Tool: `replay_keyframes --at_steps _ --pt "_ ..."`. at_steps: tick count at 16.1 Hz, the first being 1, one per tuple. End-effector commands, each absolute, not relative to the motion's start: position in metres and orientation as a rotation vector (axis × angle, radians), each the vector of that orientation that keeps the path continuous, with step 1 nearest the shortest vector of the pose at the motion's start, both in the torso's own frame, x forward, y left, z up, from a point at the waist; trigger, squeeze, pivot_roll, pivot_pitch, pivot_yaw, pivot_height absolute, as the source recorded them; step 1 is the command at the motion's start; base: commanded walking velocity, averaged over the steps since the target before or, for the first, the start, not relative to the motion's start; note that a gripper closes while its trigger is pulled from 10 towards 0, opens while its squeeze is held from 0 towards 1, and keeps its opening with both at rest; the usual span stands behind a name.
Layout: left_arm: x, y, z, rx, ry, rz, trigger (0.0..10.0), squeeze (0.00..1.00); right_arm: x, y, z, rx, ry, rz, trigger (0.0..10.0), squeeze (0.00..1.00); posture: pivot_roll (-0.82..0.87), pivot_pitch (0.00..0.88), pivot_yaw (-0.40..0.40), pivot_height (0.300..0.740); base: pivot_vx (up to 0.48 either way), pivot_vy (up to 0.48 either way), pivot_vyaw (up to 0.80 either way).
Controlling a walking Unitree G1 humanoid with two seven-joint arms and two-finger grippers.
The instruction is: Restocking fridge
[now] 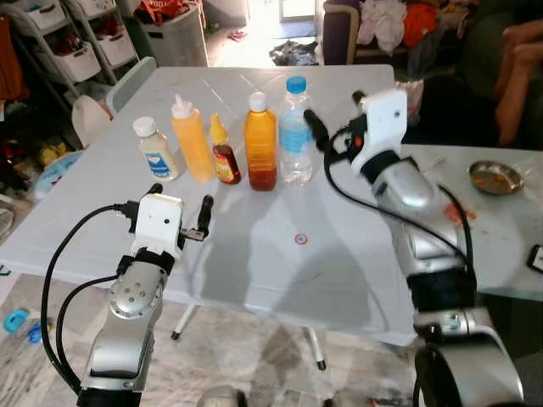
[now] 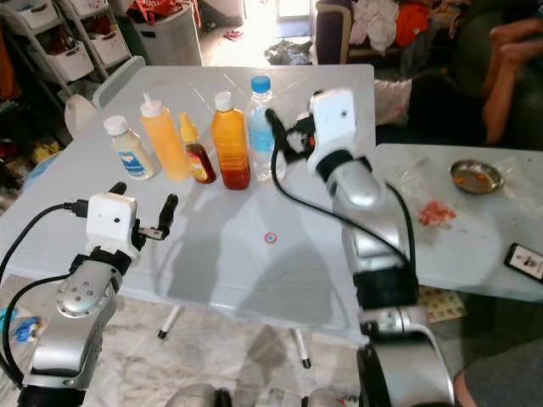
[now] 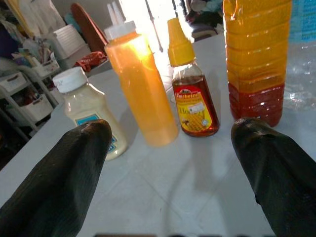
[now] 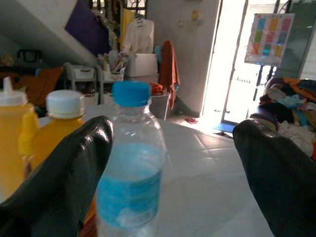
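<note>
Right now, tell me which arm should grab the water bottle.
Right. The right gripper is raised beside the water bottle, jaws open, and the wrist view looks straight at it. The left gripper hangs low at the table's near edge, facing the honey.

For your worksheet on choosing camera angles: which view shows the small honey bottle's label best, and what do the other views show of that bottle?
The left wrist view: the honey bottle stands close, its label facing the camera between the open left gripper fingers. Both eye views show it small in the row, label unreadable. In the right wrist view I cannot make it out.
</note>
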State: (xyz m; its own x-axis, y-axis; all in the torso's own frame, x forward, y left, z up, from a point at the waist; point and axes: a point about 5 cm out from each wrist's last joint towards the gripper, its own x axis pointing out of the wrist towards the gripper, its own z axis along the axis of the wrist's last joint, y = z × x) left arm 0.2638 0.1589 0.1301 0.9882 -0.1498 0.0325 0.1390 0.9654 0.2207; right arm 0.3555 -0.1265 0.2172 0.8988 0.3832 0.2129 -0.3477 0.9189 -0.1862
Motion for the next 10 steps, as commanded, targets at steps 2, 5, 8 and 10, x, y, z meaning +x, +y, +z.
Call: replay_keyframes --at_steps 2,5,8,10 --pt "0.26 0.164 0.132 0.234 -0.028 -0.157 10.0 0.0 0.364 -0.123 0.226 -0.161 -0.271 0.382 10.0 0.0 0.05 0.063 0.128 0.74 0.0 0.0 0.0" --pt "0.257 0.167 0.134 0.242 -0.022 -0.158 10.0 0.0 0.371 -0.118 0.229 -0.164 -0.278 0.414 10.0 0.0 0.07 0.074 0.13 0.74 0.0 0.0 0.0" --pt "0.252 0.171 0.134 0.254 -0.011 -0.157 10.0 0.0 0.375 -0.11 0.235 -0.165 -0.293 0.47 10.0 0.0 0.08 0.082 0.134 0.74 0.0 0.0 0.0" --pt "0.252 0.171 0.135 0.258 -0.008 -0.159 10.0 0.0 0.377 -0.104 0.238 -0.163 -0.302 0.503 10.0 0.0 0.09 0.085 0.132 0.74 0.0 0.0 0.0"
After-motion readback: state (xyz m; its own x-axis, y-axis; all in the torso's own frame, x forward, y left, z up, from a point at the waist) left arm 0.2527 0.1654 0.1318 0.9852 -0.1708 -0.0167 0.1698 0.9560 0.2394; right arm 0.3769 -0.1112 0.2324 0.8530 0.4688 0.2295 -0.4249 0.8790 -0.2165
